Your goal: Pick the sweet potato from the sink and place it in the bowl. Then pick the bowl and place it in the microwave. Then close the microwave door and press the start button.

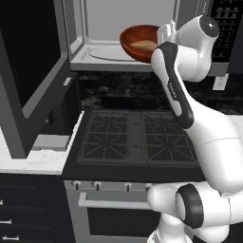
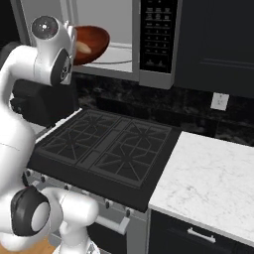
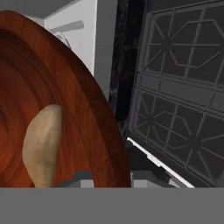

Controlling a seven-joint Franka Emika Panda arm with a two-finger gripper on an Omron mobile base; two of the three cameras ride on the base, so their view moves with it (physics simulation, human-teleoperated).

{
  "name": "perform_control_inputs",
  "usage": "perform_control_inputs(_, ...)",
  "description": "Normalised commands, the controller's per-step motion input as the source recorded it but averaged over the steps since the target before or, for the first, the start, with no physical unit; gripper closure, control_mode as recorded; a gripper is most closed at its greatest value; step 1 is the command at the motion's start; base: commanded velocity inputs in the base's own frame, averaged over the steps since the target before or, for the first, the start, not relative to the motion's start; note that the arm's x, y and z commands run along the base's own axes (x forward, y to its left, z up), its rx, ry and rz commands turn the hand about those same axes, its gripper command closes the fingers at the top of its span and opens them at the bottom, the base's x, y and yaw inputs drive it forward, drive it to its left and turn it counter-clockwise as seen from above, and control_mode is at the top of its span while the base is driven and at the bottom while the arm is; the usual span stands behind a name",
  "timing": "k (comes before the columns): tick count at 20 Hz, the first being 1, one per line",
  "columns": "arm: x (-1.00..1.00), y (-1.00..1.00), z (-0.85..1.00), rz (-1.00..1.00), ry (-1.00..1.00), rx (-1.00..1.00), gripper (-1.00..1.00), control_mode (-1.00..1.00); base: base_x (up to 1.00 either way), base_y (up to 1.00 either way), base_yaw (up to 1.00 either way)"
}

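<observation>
With the pincer (image 3: 111, 177) pinching the rim of the bowl (image 1: 137, 42), the sweet potato (image 1: 144, 45) inside, the bowl should go level and slowly onto the turntable of the microwave (image 1: 97, 56).

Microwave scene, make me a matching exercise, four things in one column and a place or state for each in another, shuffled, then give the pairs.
Things:
1. sweet potato
2. bowl
3. microwave door
4. stove

Places or states:
A. swung open to the left
B. lying inside the bowl
C. below the microwave, burners bare
D. held tilted at the microwave's opening by the gripper

Pairs: 1-B, 2-D, 3-A, 4-C
</observation>
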Motion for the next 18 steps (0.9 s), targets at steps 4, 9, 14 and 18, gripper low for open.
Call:
perform_control_inputs(4,0.99,0.10,-0.25,0.00,0.06,0.00,1.00,-1.00,0.00,0.00,0.00)
perform_control_inputs(9,0.67,0.10,0.00,-0.01,0.00,-0.01,1.00,-1.00,0.00,0.00,0.00)
perform_control_inputs(14,0.52,0.04,0.00,0.00,0.00,0.00,1.00,-1.00,0.00,0.00,0.00)
perform_control_inputs(18,0.45,0.00,-0.09,0.00,0.01,0.00,1.00,-1.00,0.00,0.00,0.00)
